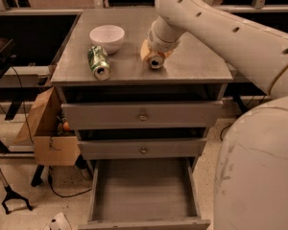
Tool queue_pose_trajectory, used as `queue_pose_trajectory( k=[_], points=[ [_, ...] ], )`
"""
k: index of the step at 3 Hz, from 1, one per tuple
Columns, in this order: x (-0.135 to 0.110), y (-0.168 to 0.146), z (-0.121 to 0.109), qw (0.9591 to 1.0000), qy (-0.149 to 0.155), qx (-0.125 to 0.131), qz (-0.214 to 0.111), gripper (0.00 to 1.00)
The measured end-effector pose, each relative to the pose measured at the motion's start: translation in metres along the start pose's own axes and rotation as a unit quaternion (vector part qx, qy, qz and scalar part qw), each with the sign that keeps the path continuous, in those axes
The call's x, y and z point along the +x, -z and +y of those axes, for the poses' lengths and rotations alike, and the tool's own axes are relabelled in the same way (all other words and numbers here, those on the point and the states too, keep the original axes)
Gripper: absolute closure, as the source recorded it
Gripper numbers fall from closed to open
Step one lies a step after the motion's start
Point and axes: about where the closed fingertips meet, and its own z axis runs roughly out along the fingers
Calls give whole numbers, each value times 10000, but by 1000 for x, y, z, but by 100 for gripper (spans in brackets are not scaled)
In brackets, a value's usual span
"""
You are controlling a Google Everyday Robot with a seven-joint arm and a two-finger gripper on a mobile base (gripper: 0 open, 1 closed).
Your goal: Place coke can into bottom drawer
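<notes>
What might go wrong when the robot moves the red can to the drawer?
The gripper is at the coke can, which lies on its side and might roll away. The bottom drawer sits far below the tabletop, so the can could slip on the way down.

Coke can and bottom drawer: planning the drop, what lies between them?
Camera view: the top drawer and middle drawer, both shut, lie between the coke can and the open bottom drawer. The gripper sits at the can.
</notes>
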Motion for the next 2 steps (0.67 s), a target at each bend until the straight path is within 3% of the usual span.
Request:
queue_pose_trajectory(
  k=[1, 2],
  points=[
    [7, 28, -19, 9997, -27, 85, -210, 100],
    [21, 80, -27, 9978, 149, -166, -629, 100]
  ],
)
